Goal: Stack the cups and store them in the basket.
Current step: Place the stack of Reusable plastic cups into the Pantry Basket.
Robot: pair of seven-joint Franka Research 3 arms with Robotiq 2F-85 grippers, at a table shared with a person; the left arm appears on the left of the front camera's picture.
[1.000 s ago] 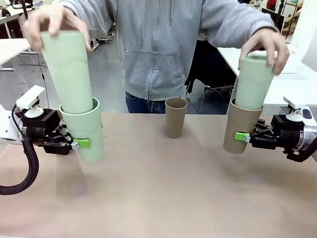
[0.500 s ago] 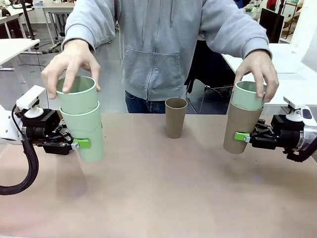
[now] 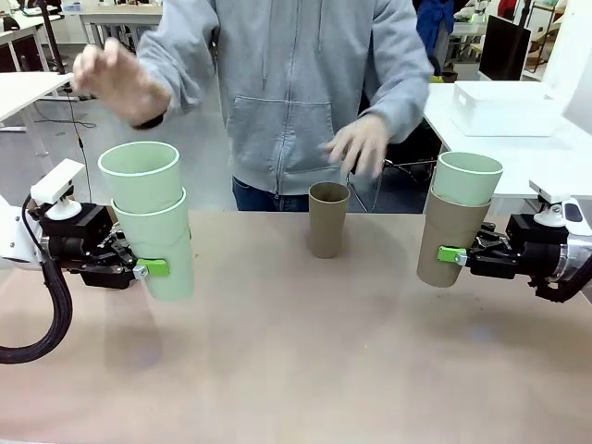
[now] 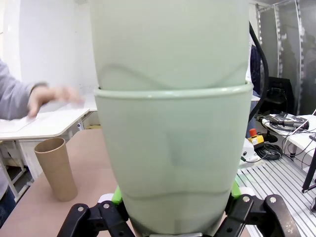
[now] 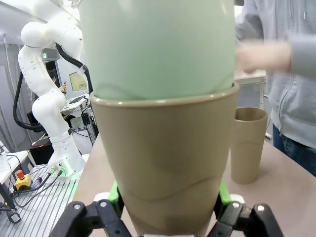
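1. Both of the person's hands have let go of the nested cups since half a second ago. One hand [image 3: 116,79] is now raised, up and well left of the lone cup [image 3: 327,219]. The other hand [image 3: 359,146] hangs blurred just above that cup, slightly to its right.
2. The left claw [image 3: 155,268] is clamped low on an outer green cup [image 3: 159,242], with a green pad pressed against each side of its wall.
3. An inner green cup [image 3: 141,176] sits nested in that one, its upper part standing clear of the outer rim. This stack is upright, is held well above the table [image 3: 296,370], and is well left of the lone cup.
4. The right claw [image 3: 449,254] is closed low on a tan cup [image 3: 451,227], pads on both sides.
5. A green cup [image 3: 467,178] is nested in the tan one, its rim above the tan rim. This stack is upright, right of the lone cup.
6. The lone cup, tan, stands mouth up on the table between the two stacks, nearer the person's edge.
7. The basket [image 3: 495,106] rests on a white side table, beyond and well right of the lone cup, apart from every cup.
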